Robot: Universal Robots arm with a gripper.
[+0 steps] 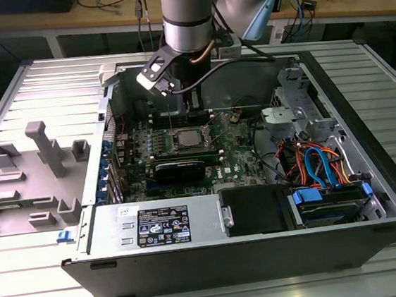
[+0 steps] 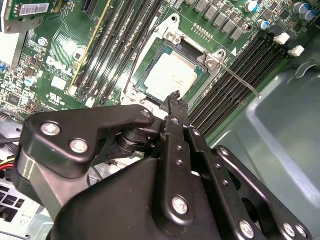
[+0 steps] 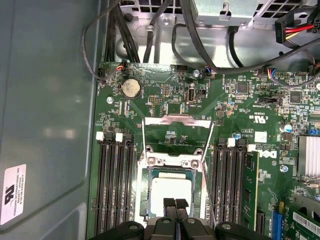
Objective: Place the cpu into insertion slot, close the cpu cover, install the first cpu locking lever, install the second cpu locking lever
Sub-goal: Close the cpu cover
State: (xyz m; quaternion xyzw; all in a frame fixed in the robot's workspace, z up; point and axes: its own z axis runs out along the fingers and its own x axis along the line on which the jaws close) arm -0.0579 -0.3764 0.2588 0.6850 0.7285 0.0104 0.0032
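Note:
The cpu [image 3: 171, 189] [image 2: 169, 76], a silver-grey square chip, lies flat in the insertion slot [image 3: 151, 161], which is set in the green motherboard [image 1: 238, 155]. The cpu cover [image 3: 178, 119] stands open, folded back beyond the slot, and green board shows through its window. Two thin locking levers [image 3: 209, 170] [image 3: 143, 145] run unlatched along the slot's sides; one of them [image 2: 240, 80] juts out over the memory slots. My gripper [image 3: 175, 204] [image 2: 175, 97] hovers just above the cpu's near edge, shut, with nothing between its black fingers. In the exterior view the arm [image 1: 185, 15] hangs over the slot [image 1: 186, 137].
Black memory slots [image 3: 116, 185] [image 3: 231, 180] flank the socket. A coin battery [image 3: 132, 88] and black cables [image 3: 150, 35] lie beyond the cover. The case wall [image 3: 45, 110] is close on one side. Blue and orange drive cables [image 1: 320, 164] and the power supply [image 1: 160, 225] fill the case's front.

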